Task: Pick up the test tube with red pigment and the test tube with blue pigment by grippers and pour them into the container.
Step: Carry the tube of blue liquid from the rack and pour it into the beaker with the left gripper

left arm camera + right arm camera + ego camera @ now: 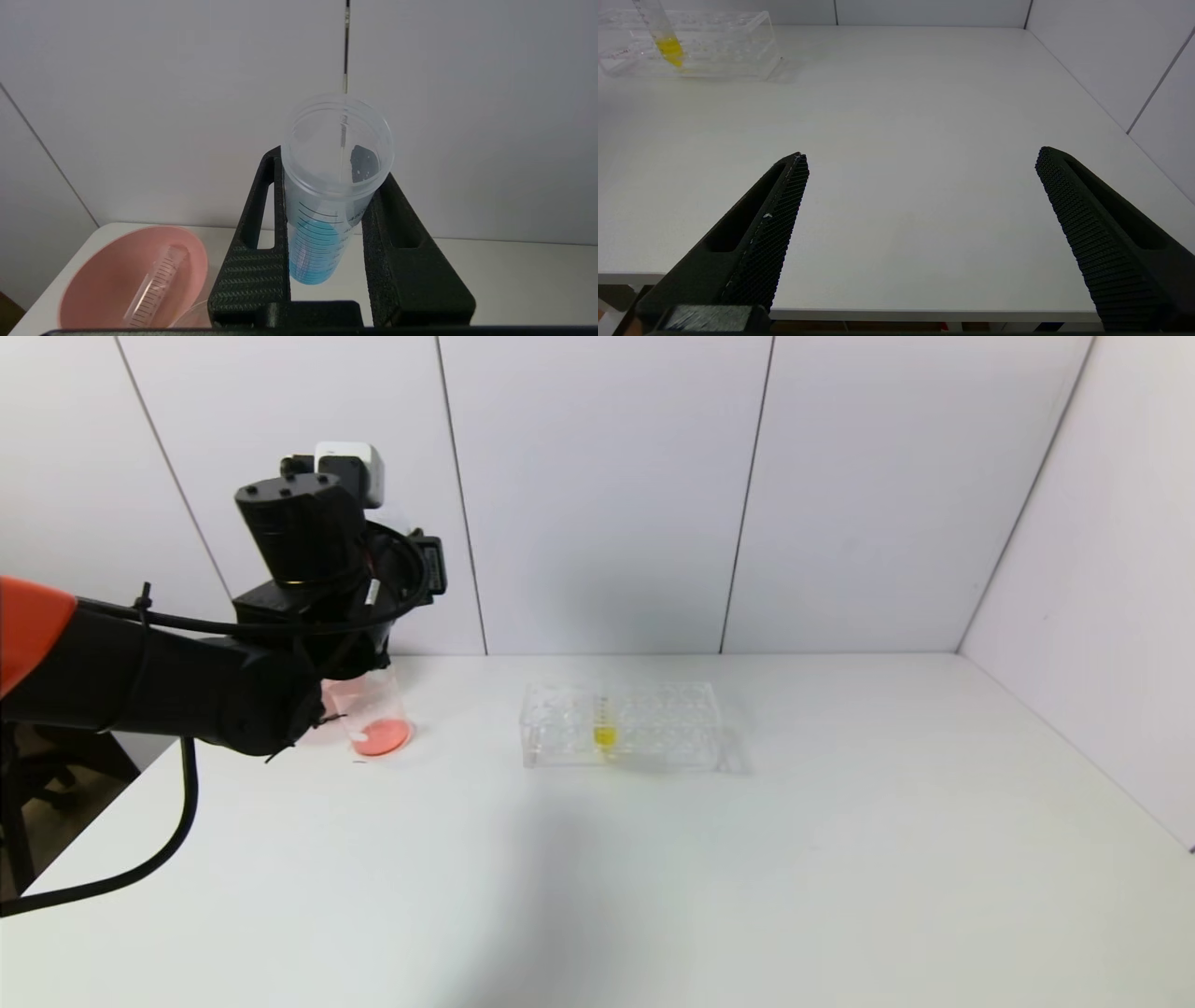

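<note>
My left gripper (331, 186) is shut on the test tube with blue pigment (314, 254) and holds it mouth up, with the blue liquid at its rounded bottom. In the head view the left arm (299, 551) is raised at the table's far left, just above the container (375, 717), a clear beaker with orange-red liquid in its bottom. The beaker's rim (194, 316) shows just beside the jaws. A clear graduated tube (156, 284) lies in the pink bowl (103, 270); I see no liquid in it. My right gripper (922, 156) is open and empty over the table's front edge.
A clear tube rack (621, 726) stands mid-table at the back with one yellow-liquid tube (604, 728) in it; it also shows in the right wrist view (719, 46). White wall panels close the back and the right side.
</note>
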`<action>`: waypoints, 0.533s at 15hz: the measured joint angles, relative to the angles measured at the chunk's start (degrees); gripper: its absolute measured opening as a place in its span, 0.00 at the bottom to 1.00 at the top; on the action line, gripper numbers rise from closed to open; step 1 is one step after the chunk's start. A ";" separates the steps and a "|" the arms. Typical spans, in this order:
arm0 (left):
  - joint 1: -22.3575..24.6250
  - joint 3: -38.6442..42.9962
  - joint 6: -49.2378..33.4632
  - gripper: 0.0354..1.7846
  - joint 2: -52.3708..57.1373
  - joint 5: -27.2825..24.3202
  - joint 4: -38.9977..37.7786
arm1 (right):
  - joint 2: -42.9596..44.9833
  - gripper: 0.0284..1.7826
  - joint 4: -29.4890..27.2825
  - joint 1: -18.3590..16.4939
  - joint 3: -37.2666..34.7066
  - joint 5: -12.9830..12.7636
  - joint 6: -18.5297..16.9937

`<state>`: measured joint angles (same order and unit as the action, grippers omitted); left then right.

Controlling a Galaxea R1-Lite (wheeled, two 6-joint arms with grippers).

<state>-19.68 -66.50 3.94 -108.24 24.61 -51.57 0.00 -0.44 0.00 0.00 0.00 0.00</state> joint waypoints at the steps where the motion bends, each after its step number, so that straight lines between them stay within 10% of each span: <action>1: 1.55 0.63 -0.02 0.24 0.41 -0.72 -0.13 | 0.00 1.00 0.00 0.00 0.00 0.00 0.00; 8: 13.14 3.22 -0.22 0.24 2.01 -7.89 -0.39 | 0.00 1.00 0.00 0.00 0.00 0.00 0.00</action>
<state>-6.53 -63.28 3.72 -106.23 16.73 -51.96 0.00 -0.44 0.00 0.00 0.00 0.00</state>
